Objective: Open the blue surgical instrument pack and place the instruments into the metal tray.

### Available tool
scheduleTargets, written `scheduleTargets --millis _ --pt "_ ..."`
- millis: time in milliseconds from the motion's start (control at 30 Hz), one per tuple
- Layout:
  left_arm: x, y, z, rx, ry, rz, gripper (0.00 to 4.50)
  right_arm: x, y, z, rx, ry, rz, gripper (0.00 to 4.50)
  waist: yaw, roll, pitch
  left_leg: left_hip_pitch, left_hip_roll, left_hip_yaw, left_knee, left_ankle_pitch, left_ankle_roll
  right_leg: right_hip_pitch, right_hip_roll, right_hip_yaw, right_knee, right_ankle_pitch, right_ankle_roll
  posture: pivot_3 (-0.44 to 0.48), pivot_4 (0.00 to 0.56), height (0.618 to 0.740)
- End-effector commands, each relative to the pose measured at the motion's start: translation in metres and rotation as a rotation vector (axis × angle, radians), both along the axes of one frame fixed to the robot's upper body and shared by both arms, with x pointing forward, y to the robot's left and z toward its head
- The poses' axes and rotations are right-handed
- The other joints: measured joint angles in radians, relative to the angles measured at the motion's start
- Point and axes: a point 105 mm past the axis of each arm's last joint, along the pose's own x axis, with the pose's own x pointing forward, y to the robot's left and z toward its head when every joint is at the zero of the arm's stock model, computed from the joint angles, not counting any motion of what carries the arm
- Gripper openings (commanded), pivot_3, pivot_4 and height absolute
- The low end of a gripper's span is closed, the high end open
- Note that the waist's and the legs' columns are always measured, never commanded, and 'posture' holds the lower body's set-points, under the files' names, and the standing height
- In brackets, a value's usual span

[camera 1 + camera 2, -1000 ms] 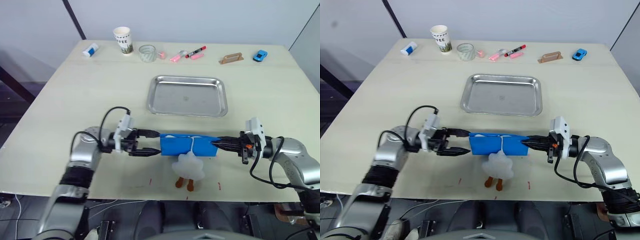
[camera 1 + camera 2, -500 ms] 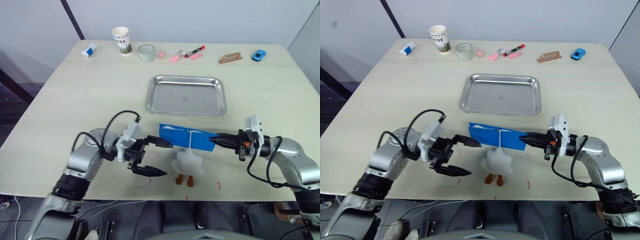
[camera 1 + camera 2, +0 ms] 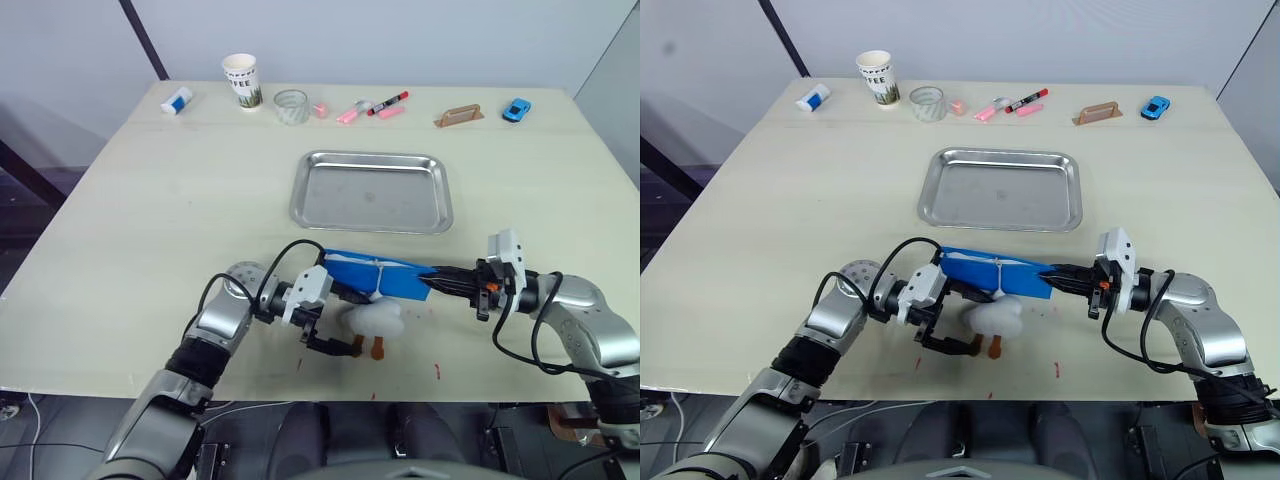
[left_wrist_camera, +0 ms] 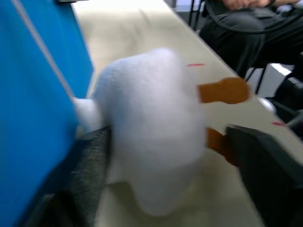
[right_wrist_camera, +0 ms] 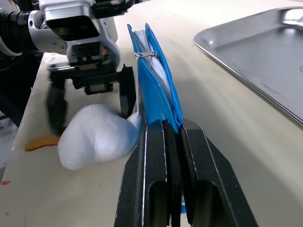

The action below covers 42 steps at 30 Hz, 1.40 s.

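- Gripping the pack [image 3: 380, 277] at its right end, the right gripper [image 3: 437, 283] has its jaws clamped; pack closed, near the tray [image 3: 372, 191].
- Left gripper [image 3: 335, 320] jaws gape around a white plush [image 3: 373, 322].
- Tray empty; opening and transfer remain.

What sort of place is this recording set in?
Probably a robot test room, not a clinic: a plain pale table holds a paper cup, marker pens, a toy car and an empty metal tray.
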Motion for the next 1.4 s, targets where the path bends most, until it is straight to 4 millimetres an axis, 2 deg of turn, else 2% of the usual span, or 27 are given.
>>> scheduleTargets --millis 33,100,133,200,233,300,433,533,733,967,1067,1200,1400 --pt "-0.001 -0.001 0.005 -0.033 -0.018 -0.002 2.31 -0.003 0.001 0.009 0.007 -0.048 0.019 0.0 0.0 0.0 0.0 0.0 0.0 0.0 0.0 0.0 0.0 0.0 0.0 0.0 0.0 0.0 0.0 0.0 0.15 0.718" --pt "-0.003 -0.001 0.022 -0.124 0.002 0.001 1.57 -0.003 0.001 0.008 0.0 -0.05 0.026 0.0 0.0 0.0 0.0 0.0 0.0 0.0 0.0 0.0 0.0 0.0 0.0 0.0 0.0 0.0 0.0 0.0 0.15 0.718" --pt "-0.005 0.001 0.035 -0.18 0.022 0.002 1.36 -0.004 0.001 0.008 -0.002 -0.051 0.029 0.0 -0.001 0.0 0.0 0.0 0.0 0.0 0.0 0.0 0.0 0.0 0.0 0.0 0.0 0.0 0.0 0.0 0.15 0.718" --pt "-0.008 0.01 0.062 -0.269 0.054 0.01 0.62 -0.004 0.001 0.008 -0.001 -0.054 0.033 0.0 -0.002 0.0 0.0 0.0 0.0 0.0 0.0 0.0 0.0 0.0 0.0 0.0 0.0 0.0 0.0 0.0 0.15 0.718" --pt "-0.009 0.016 0.072 -0.286 0.058 0.021 0.4 -0.003 0.001 0.008 0.0 -0.056 0.034 0.0 -0.002 0.0 0.0 0.0 0.0 -0.001 0.0 0.0 0.0 0.0 0.0 -0.001 0.0 0.0 0.0 0.0 0.15 0.718" --pt "-0.009 0.038 0.091 -0.269 0.067 0.048 0.04 -0.004 0.002 0.008 0.003 -0.057 0.045 0.0 -0.006 0.0 0.0 0.0 0.0 -0.001 0.0 0.0 0.0 0.0 0.0 -0.001 0.001 0.0 0.0 0.0 0.15 0.718" --pt "-0.008 0.067 0.109 -0.24 0.091 0.106 0.04 -0.005 0.002 0.008 0.005 -0.057 0.058 0.0 -0.003 0.0 0.001 0.001 0.001 -0.001 -0.001 0.0 0.0 0.0 0.0 -0.001 0.001 0.0 0.0 0.0 0.15 0.718" --pt "-0.002 0.084 0.11 -0.198 0.07 0.173 0.04 -0.004 0.003 0.009 0.013 -0.06 0.065 0.0 0.002 -0.001 0.001 0.0 0.0 0.0 0.0 0.0 0.0 0.0 -0.001 -0.001 0.0 0.0 0.0 0.0 0.15 0.718" --pt "0.005 0.1 0.103 -0.157 0.044 0.265 0.04 -0.002 0.007 0.018 0.056 -0.086 0.079 0.0 -0.001 -0.001 0.001 0.0 0.0 -0.001 0.0 0.0 0.0 0.0 0.0 -0.001 0.0 0.0 0.0 0.0 0.15 0.718" --pt "0.013 0.132 0.077 -0.057 0.052 0.389 0.04 -0.001 0.006 0.029 0.104 -0.112 0.092 0.0 -0.002 -0.001 0.001 0.0 0.0 0.0 0.0 0.0 0.0 -0.001 0.0 -0.001 0.0 0.0 0.0 0.0 0.15 0.718" --pt "0.015 0.141 0.073 -0.047 0.062 0.427 0.04 0.0 0.003 0.032 0.108 -0.117 0.091 0.0 -0.001 -0.001 0.001 0.0 0.0 0.0 0.0 0.0 0.0 -0.001 0.0 -0.001 0.0 0.0 0.0 0.0 0.15 0.718" --pt "0.017 0.147 0.068 -0.034 0.068 0.443 0.04 0.001 0.003 0.037 0.127 -0.124 0.093 0.0 0.0 -0.001 0.001 0.0 0.0 0.0 0.0 0.0 0.0 -0.001 0.0 -0.001 0.0 0.0 0.0 0.0 0.15 0.718" --pt "0.013 0.151 0.057 -0.009 0.099 0.458 0.04 0.003 0.007 0.058 0.267 -0.123 0.075 0.0 -0.003 -0.001 0.001 0.0 0.001 0.0 0.0 0.0 0.0 -0.001 0.0 -0.001 0.001 0.0 0.0 0.0 0.15 0.718"
